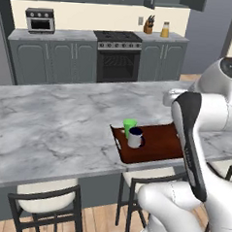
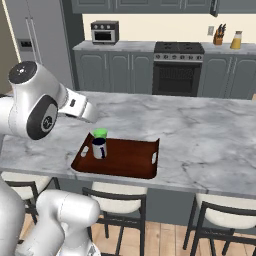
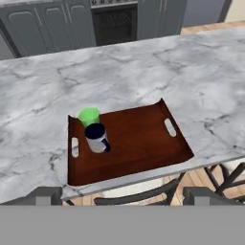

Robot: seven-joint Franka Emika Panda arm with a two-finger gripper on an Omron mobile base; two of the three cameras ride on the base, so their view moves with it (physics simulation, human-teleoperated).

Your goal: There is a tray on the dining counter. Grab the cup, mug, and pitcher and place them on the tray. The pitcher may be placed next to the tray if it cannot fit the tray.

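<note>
The dark reddish-brown tray (image 1: 160, 140) (image 2: 130, 155) (image 3: 139, 134) lies at the near edge of the marble dining counter (image 1: 54, 124) (image 2: 210, 135) (image 3: 143, 76). At its left end the green cup (image 1: 129, 124) (image 2: 100, 133) (image 3: 89, 115) stands upright. The grey mug (image 1: 135, 137) (image 2: 99, 148) (image 3: 96, 138) stands just in front of it. The pitcher (image 1: 165, 29) (image 2: 236, 40) with orange liquid stands far off on the back cabinet counter. My gripper (image 3: 123, 196) hovers above and in front of the tray, open and holding nothing.
Stools (image 1: 44, 201) (image 2: 117, 197) stand under the dining counter's near edge. On the back wall are a stove (image 1: 118, 55) (image 2: 177, 67), a toaster oven (image 1: 40, 20) (image 2: 104, 32) and a knife block (image 1: 148, 26) (image 2: 219, 36) beside the pitcher.
</note>
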